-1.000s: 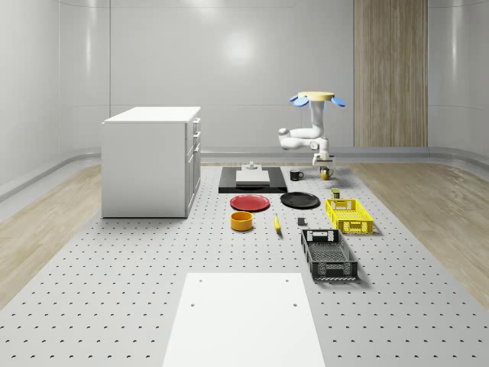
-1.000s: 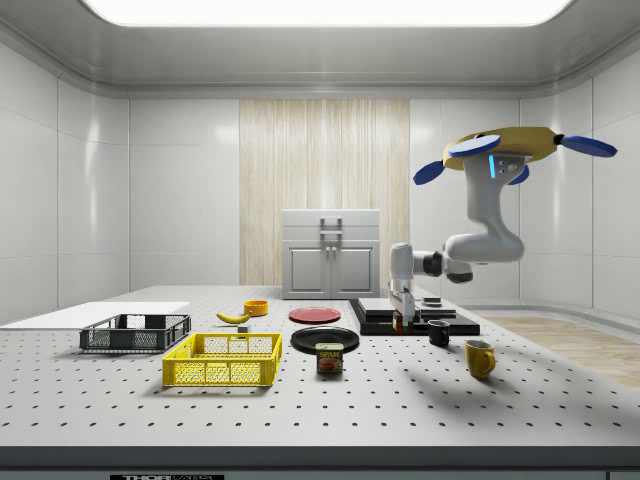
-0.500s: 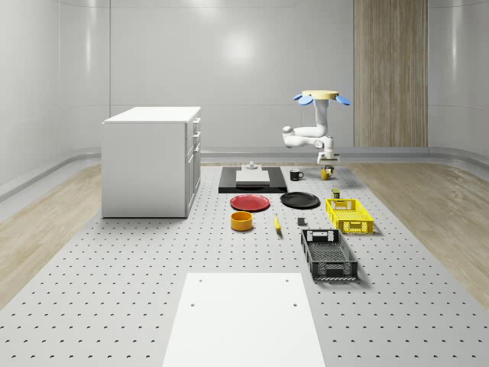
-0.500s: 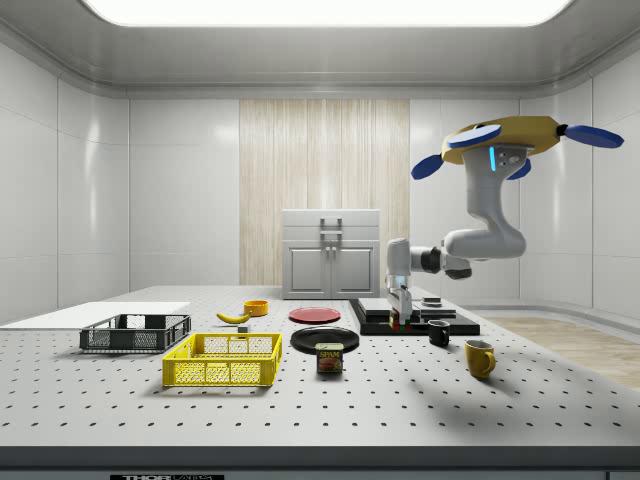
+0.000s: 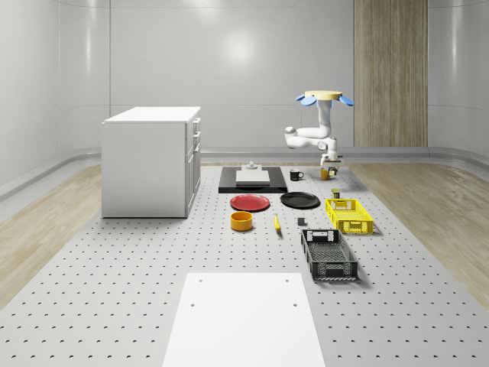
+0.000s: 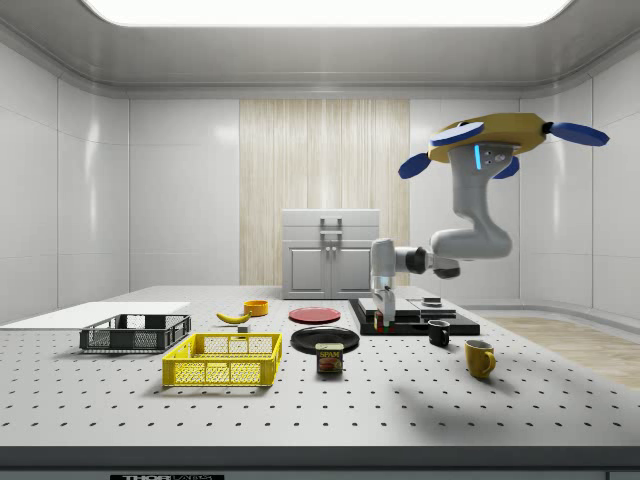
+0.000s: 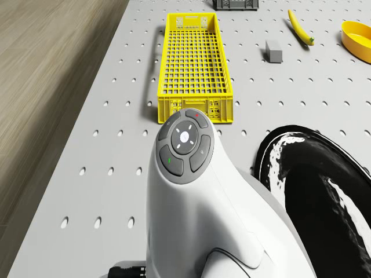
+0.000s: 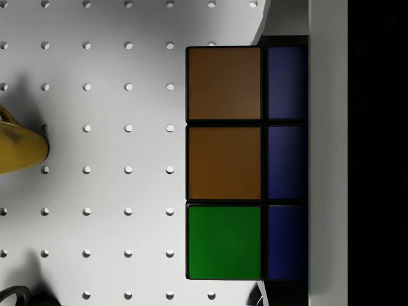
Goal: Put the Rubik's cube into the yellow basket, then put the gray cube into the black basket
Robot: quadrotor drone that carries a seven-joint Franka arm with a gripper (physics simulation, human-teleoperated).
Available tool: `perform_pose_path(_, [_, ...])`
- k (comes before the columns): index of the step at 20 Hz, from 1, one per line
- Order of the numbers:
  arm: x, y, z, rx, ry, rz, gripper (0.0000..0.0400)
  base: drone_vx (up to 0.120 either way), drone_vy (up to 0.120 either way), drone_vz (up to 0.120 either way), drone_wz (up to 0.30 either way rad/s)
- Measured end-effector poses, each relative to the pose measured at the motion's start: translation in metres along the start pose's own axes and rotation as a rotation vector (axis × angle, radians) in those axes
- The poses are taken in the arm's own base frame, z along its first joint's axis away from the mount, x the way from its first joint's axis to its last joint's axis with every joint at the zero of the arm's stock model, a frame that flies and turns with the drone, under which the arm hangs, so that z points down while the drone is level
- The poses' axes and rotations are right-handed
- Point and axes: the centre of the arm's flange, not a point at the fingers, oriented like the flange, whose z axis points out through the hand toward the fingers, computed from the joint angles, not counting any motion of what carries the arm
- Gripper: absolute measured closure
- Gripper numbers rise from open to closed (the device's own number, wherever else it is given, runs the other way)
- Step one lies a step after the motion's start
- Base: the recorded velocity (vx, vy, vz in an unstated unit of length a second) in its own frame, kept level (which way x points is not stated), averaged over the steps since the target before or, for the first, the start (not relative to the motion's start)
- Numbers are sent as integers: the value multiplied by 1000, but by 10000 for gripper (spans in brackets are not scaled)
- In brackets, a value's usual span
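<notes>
My gripper (image 6: 383, 318) is shut on the Rubik's cube (image 6: 383, 324) and holds it just above the table, between the black plate and the mugs. The wrist view looks at the Rubik's cube (image 8: 223, 162) close up, with orange, green and blue tiles. The drone (image 6: 490, 140) hovers above the table's far end, arm bent down; in the whole-scene view the gripper (image 5: 330, 162) hangs beyond the yellow basket (image 5: 349, 215). The yellow basket (image 7: 194, 63) and the black basket (image 5: 328, 254) lie in a row. The small gray cube (image 7: 273, 50) sits beside the yellow basket.
A black plate (image 6: 325, 340), red plate (image 6: 314, 315), food can (image 6: 329, 358), yellow mug (image 6: 479, 358), black mug (image 6: 438, 333), banana (image 7: 299, 26) and yellow bowl (image 5: 241, 221) lie on the table. A white cabinet (image 5: 151, 160) stands at the whole-scene view's left.
The drone and arm have shifted toward the side view's left, carrying the Rubik's cube in the gripper closer to the black plate. Nothing on the table has moved.
</notes>
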Motion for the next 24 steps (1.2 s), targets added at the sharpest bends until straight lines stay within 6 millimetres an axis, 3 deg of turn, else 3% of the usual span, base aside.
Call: perform_pose_path(24, [0,0,0,0,0,0,75,120,0,0,0])
